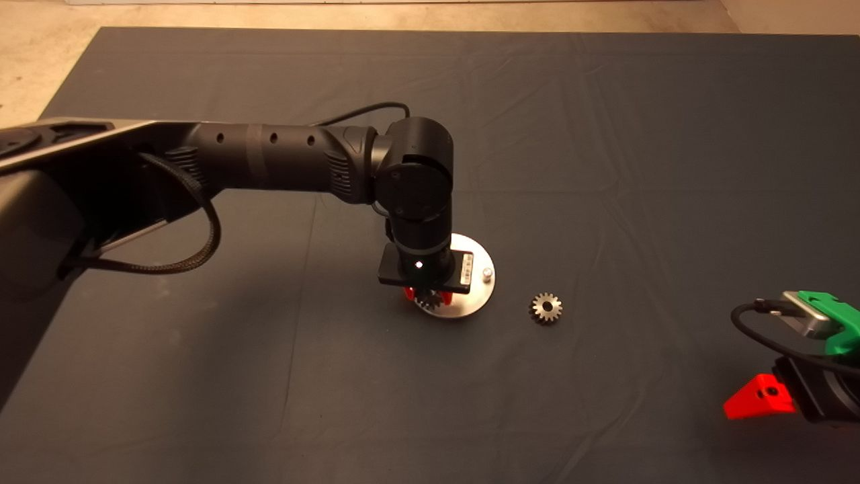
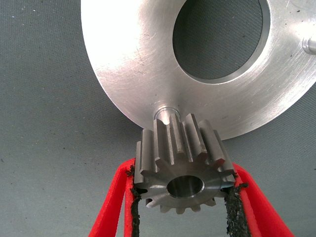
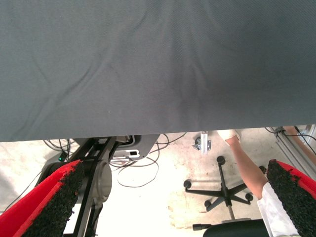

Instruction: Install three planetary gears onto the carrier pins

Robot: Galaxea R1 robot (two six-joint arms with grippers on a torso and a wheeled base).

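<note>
The shiny round carrier disc lies at the mat's centre. My left gripper hangs over the disc's near rim, shut on a small toothed planetary gear. In the left wrist view the gear is held between the black pads, just short of a carrier pin at the disc's edge. A second pin stands bare. Another gear lies flat on the mat to the right of the disc. My right gripper is parked at the lower right, open.
The dark mat is creased, with bare cloth all round the disc. Beyond its edge, the right wrist view shows floor, cables, an office chair base and a person's leg.
</note>
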